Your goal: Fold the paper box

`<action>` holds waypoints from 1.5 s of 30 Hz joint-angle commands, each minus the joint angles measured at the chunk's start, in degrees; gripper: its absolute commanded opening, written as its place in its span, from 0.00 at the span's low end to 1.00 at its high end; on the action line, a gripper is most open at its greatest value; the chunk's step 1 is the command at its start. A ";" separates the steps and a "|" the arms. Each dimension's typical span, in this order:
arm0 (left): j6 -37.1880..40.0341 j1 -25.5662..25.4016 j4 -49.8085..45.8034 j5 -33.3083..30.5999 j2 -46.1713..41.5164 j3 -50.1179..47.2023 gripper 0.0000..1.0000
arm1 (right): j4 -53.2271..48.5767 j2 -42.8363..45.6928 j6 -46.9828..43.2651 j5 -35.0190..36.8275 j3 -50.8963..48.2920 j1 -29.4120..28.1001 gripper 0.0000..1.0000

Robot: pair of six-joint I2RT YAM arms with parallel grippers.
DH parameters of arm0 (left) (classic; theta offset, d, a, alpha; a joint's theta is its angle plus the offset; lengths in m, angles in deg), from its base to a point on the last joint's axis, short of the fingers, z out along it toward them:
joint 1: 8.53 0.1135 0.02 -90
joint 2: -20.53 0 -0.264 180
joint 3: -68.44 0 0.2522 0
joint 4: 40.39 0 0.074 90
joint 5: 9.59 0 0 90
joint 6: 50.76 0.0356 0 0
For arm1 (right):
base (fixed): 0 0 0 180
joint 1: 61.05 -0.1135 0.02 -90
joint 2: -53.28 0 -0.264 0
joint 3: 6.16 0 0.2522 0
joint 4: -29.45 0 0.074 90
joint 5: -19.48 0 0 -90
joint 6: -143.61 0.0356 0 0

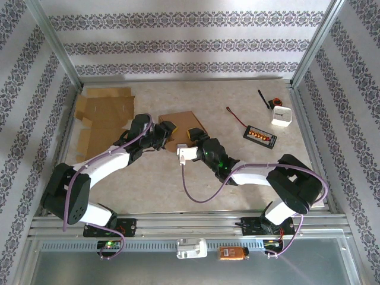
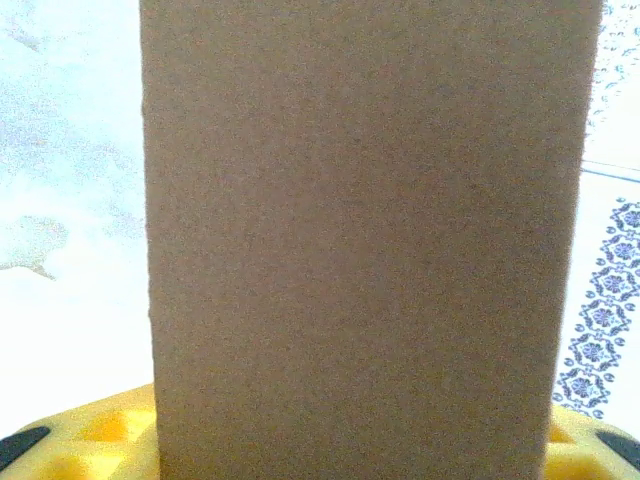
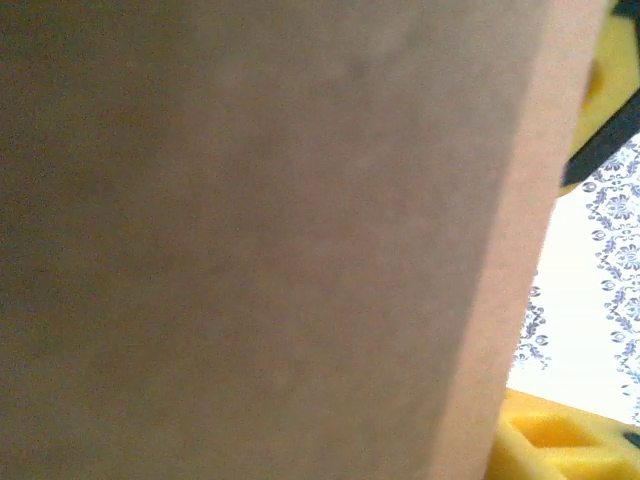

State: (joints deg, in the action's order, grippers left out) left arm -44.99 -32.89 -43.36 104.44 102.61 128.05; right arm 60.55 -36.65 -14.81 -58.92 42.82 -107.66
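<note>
The paper box [image 1: 183, 123], a brown cardboard piece partly raised off the surface, sits near the middle of the bench [image 1: 237, 178], a little toward the far side. The left pincer [image 1: 168, 130] meets it at its left edge and the right pincer [image 1: 193, 135] at its near right edge, so the two face each other with the cardboard between them.

From the left wrist, a plain brown panel stands upright close to the lens, with yellow fingers [image 2: 100, 435] showing at the bottom on either side of it. From the right wrist, the same brown card lies very close and blurred, with a yellow finger [image 3: 550, 440] at the lower right. The left jaws are clamped on the card, while the right jaws are still closing.

Flat cardboard sheets [image 1: 104, 116] lie at the far left of the bench. Well to the right are a thin cable [image 1: 234, 114], a black board with orange parts [image 1: 259, 135] and a small white box [image 1: 282, 116].
</note>
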 commanded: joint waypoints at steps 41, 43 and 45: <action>87.78 3.05 -40.56 3.39 -43.69 6.01 0.99 | -124.42 -27.23 21.54 -21.03 75.34 3.13 0.63; 87.44 3.02 -40.17 3.57 -43.27 5.86 1.00 | -122.85 -25.46 22.07 -22.41 75.09 3.24 0.66; 86.73 3.09 -39.97 3.81 -42.59 5.83 0.99 | -120.22 -22.80 22.67 -23.59 73.93 3.35 0.72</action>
State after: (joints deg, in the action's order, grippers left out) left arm 42.20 -30.16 -83.95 107.00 59.99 134.12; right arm -61.43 -62.90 6.61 -79.60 116.64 -104.54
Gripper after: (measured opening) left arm 0.995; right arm 0.702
